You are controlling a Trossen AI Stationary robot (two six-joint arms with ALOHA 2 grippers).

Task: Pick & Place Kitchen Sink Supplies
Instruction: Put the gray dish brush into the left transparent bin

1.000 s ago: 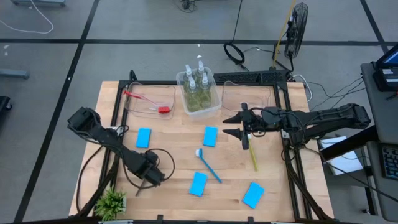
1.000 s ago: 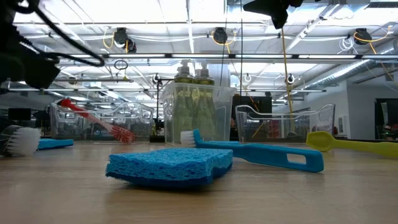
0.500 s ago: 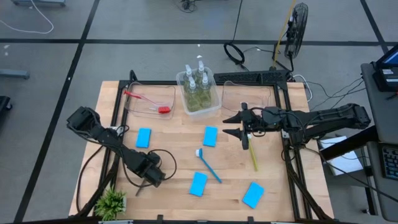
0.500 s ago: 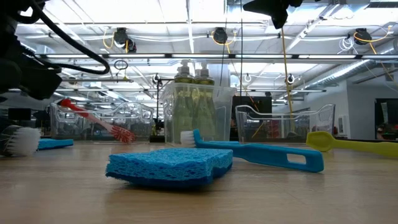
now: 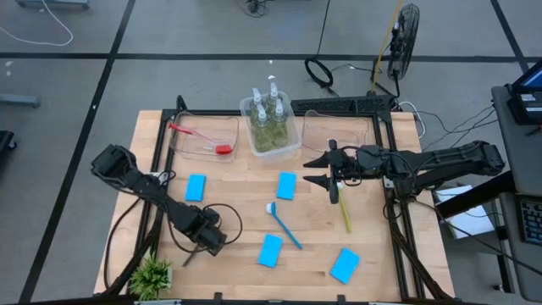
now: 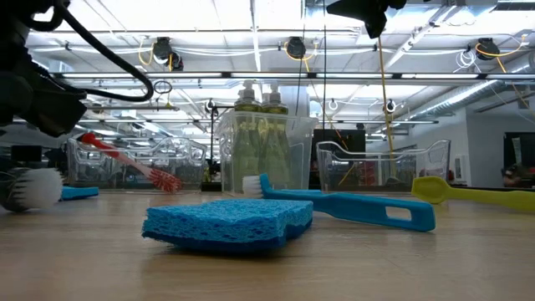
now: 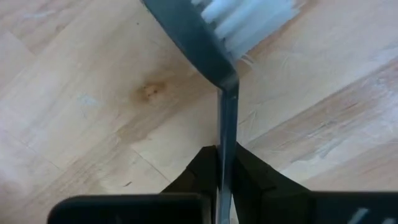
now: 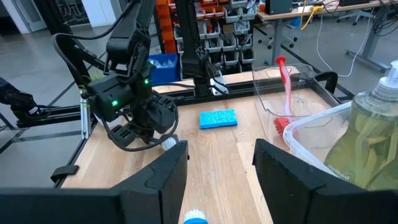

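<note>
My left gripper (image 5: pixel 203 241) is low over the table's near left part, shut on the dark grey brush (image 7: pixel 211 43). The brush's white bristles (image 6: pixel 38 188) sit at table height. My right gripper (image 5: pixel 326 172) hangs open above the table right of centre, with nothing between its fingers (image 8: pixel 217 180). A blue brush (image 5: pixel 285 224) and a yellow brush (image 5: pixel 344 212) lie flat on the wood. So do several light-blue sponges (image 5: pixel 196 187), (image 5: pixel 286 185), (image 5: pixel 270 250). The soap bottles (image 5: pixel 269 119) stand in a clear bin, and the red brush (image 5: pixel 199 140) lies in another bin. My left gripper pinches the dark grey brush's thin handle (image 7: pixel 227 155) between its two fingers, a short way behind the head. The fingers slant down from above. The head reaches out past the fingertips, and the handle's free end (image 5: pixel 186 261) sticks out toward the near left. Whether the head rests on the table, I cannot tell.
A clear bin (image 5: pixel 343 135) stands at the far right. A small green plant (image 5: pixel 152 275) stands at the near left corner, close to my left arm. Another sponge (image 5: pixel 345 265) lies near the front right. Bare wood lies between the sponges.
My left gripper has shut on the dark grey brush's handle. In the low view, the brush's bristle head has shifted a little along the table.
</note>
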